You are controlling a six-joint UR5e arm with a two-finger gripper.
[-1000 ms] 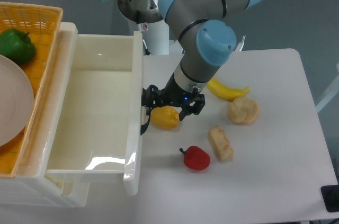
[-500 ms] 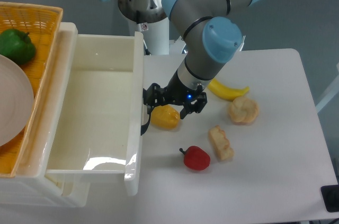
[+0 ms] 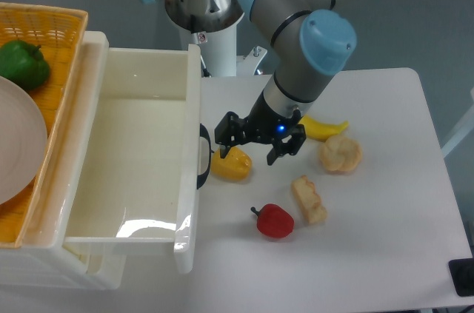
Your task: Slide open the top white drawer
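The top white drawer [image 3: 126,152] stands pulled far out of the cabinet, its glossy cream tray showing nothing inside. Its black curved handle [image 3: 204,156] sticks out from the front panel toward the table. My gripper [image 3: 248,152] hangs just to the right of that handle, apart from it, above a yellow pepper [image 3: 231,167]. The jaws are open and hold nothing.
A red pepper [image 3: 275,221], a banana [image 3: 321,128] and two bread pieces [image 3: 340,153] [image 3: 309,200] lie on the white table right of the drawer. On the cabinet's top, an orange wicker basket [image 3: 52,28] holds a green pepper [image 3: 22,63] and a plate [image 3: 15,150]. The lower drawer [image 3: 89,268] peeks out below.
My gripper has moved right, away from the drawer handle. The drawer stays pulled out as before.
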